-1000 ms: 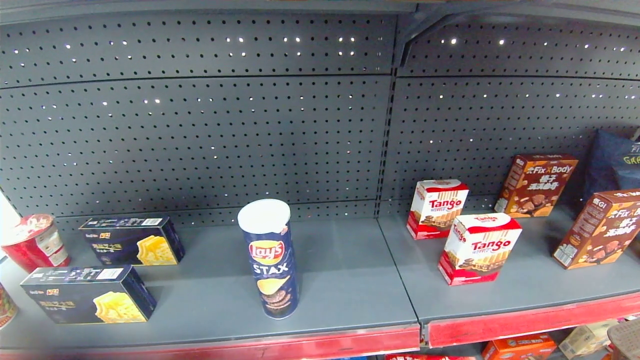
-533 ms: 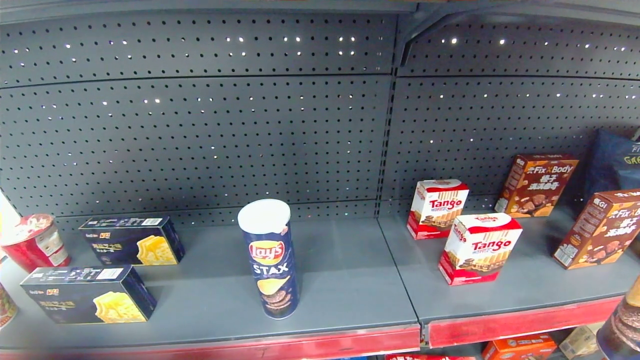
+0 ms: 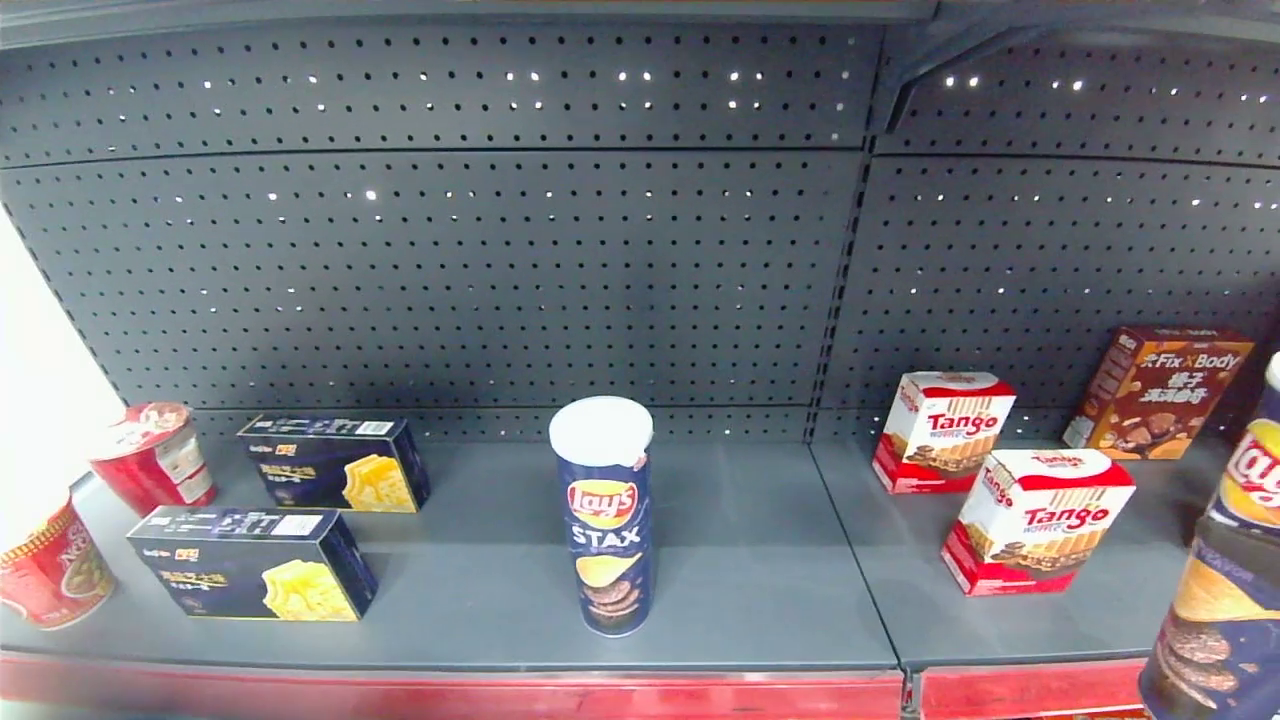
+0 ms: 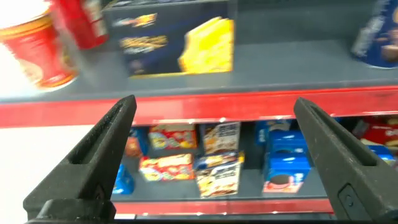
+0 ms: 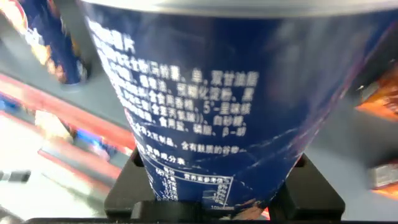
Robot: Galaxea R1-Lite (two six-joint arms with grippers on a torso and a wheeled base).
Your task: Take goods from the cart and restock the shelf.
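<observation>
Right jaws grip a chip can [image 3: 1225,560], left jaws open and empty; next it probably goes on the shelf [image 3: 780,570] beside the upright can [image 3: 601,515].

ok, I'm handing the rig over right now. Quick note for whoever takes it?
Left gripper: open, empty, low in front of the shelf.
Right gripper: shut on a dark blue chip can, held up at the right of the head view, not yet set down.
Done: one matching can stands upright mid-shelf.
Left: probably set the held can beside it, then carry on restocking.
</observation>
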